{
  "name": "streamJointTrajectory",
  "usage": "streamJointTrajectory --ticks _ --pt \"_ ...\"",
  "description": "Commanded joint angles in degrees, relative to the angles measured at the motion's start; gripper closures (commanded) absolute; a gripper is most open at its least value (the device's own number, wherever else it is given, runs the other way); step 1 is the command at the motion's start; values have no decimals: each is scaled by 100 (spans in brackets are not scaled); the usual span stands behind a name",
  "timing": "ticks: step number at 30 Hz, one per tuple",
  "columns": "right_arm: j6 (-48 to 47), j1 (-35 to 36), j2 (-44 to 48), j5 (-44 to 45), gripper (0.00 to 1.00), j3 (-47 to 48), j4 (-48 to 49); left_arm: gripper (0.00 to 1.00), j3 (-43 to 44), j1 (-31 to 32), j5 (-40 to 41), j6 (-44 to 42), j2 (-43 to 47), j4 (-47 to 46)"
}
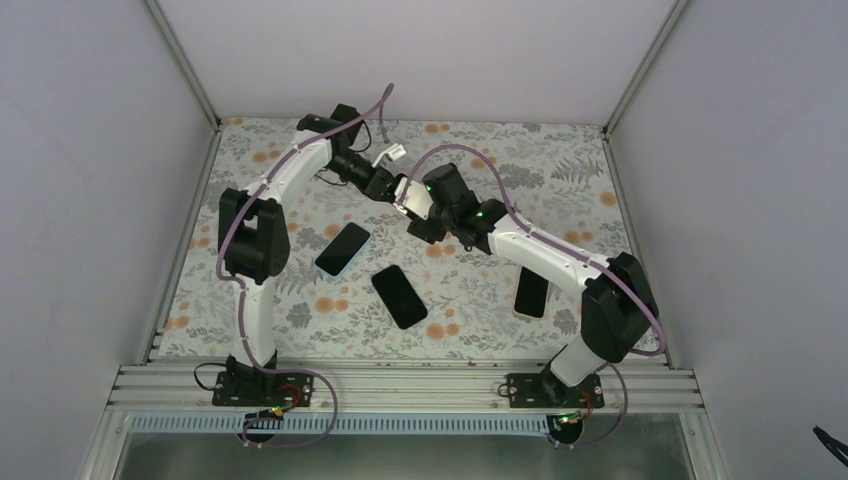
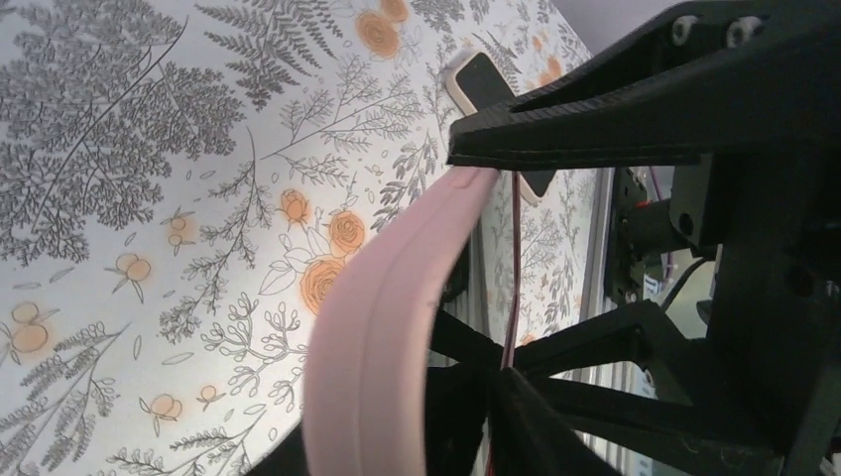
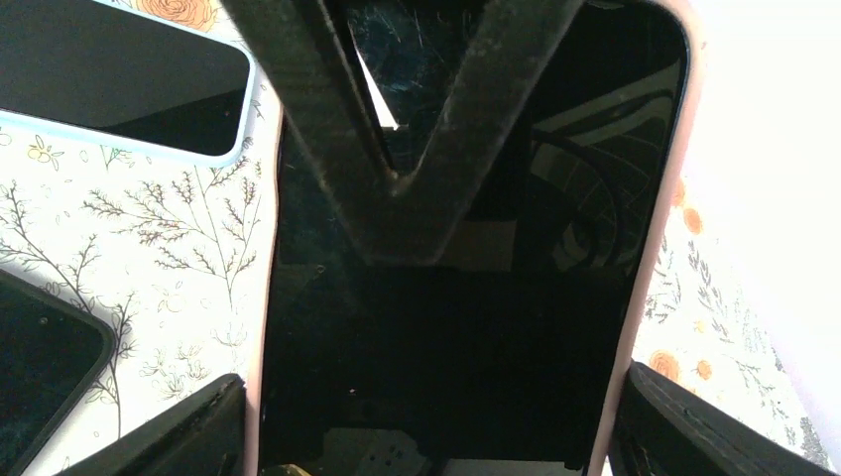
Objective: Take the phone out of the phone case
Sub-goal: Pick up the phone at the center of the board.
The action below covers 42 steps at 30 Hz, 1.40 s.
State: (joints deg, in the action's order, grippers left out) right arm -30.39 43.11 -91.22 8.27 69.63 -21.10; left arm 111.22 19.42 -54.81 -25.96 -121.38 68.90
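While my left claw (image 1: pixel 390 187) pinches one edge of the pink case (image 3: pixel 662 248), my right claw (image 3: pixel 426 426) clamps its sides, phone (image 3: pixel 555 178) inside.

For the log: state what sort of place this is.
Likely a robotics lab test cell: plain white walls box in a floral-cloth table, and an aluminium rail carries the left arm and right arm.

the white left arm (image 1: pixel 285 175) climbs from its base, folds at the far elbow and points its black left gripper (image 1: pixel 388 186) back toward the centre. the white right arm (image 1: pixel 545 250) stretches low and forward-left. its black right gripper (image 3: pixel 436 431) meets the left one, and both are clamped on 1 pink-cased phone (image 3: pixel 466 327).
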Motion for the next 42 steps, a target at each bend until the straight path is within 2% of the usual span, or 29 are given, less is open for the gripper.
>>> streamJointTrajectory --ticks 1,4,5,6,8,13,15,18,21,28,37,42 --pt "-86 74 305 -107 22 177 203 80 111 26 -334 -191 80 54" --pt "-334 74 379 -747 3 277 -529 95 230 27 -460 -300 199 95" --pt "-501 56 420 -1027 0 340 -937 97 272 23 -502 -387 235 176" --pt "-723 29 521 -1339 0 355 -1394 98 306 26 -548 -513 294 270" --pt "-942 -80 892 -1605 0 136 -1716 98 244 22 -553 -791 509 375" --pt "-1758 -1206 2091 -3303 0 -373 -2189 98 -891 50 -93 -1472 1670 -158" --pt "-2120 -1747 2257 -4055 0 -308 -2450 98 -1454 117 141 -1620 2289 -603" --pt "-2566 -2204 2212 -4625 0 -255 -2665 98 -2356 280 740 -1584 3157 -1668" --pt "-2825 -2237 1937 -4904 0 -243 -2784 98 -2780 531 1103 -1617 3610 -2045" --pt "-2983 -2236 1273 -5552 0 146 -2937 98 -3043 840 1410 -1648 3769 -2138" --pt "-2884 -2240 -32 -5279 2 851 -2925 98 -2912 1255 1375 -1626 3922 -1826" --pt "-2724 -2284 -355 -5205 3 1013 -2584 98 -2909 1313 1192 -1676 3994 -1726"
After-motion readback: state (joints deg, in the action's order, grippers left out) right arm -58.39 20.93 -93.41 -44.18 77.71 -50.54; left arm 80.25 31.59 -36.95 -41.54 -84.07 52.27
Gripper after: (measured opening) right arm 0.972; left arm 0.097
